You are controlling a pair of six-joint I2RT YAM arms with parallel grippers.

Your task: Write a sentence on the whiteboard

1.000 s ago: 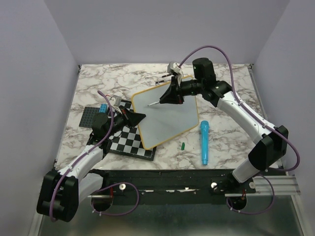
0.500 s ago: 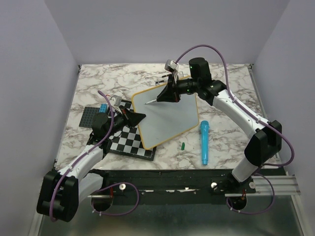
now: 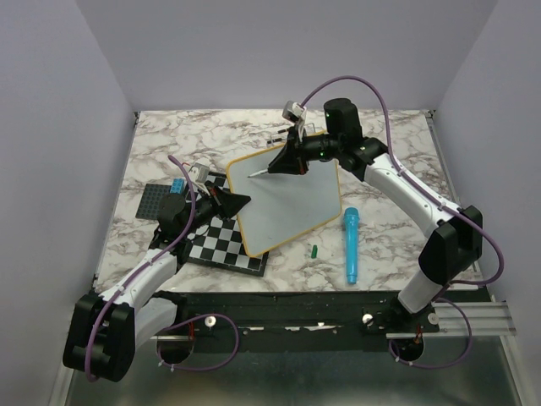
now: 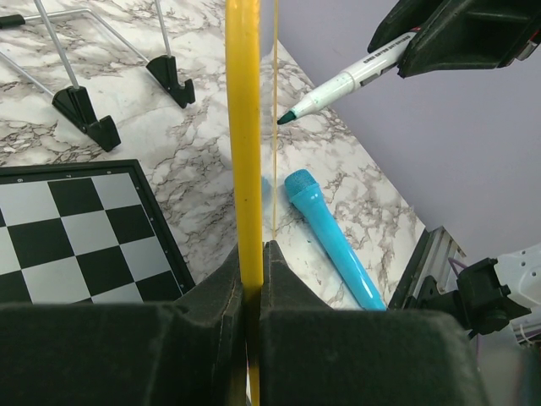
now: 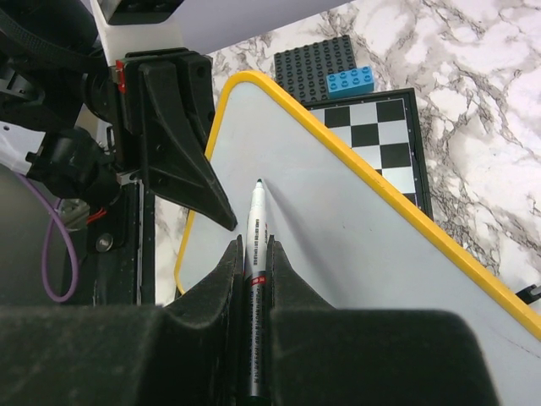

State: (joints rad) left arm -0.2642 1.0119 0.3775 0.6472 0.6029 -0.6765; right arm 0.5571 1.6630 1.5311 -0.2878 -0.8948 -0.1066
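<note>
Overhead camera looks down from behind; close wrist cameras share the whiteboard (image 3: 287, 207).

No legible text on whiteboard (image 3: 287, 203), marker (image 4: 352, 77)

The right pincer (image 3: 279, 162), closed on the thin white marker with green tip (image 3: 259, 172), has moved a little to the left, so the tip now stands nearer the far left corner of the glossy white board with yellow frame (image 3: 287, 207). The right arm (image 3: 406, 190) has swung left with it.
</note>
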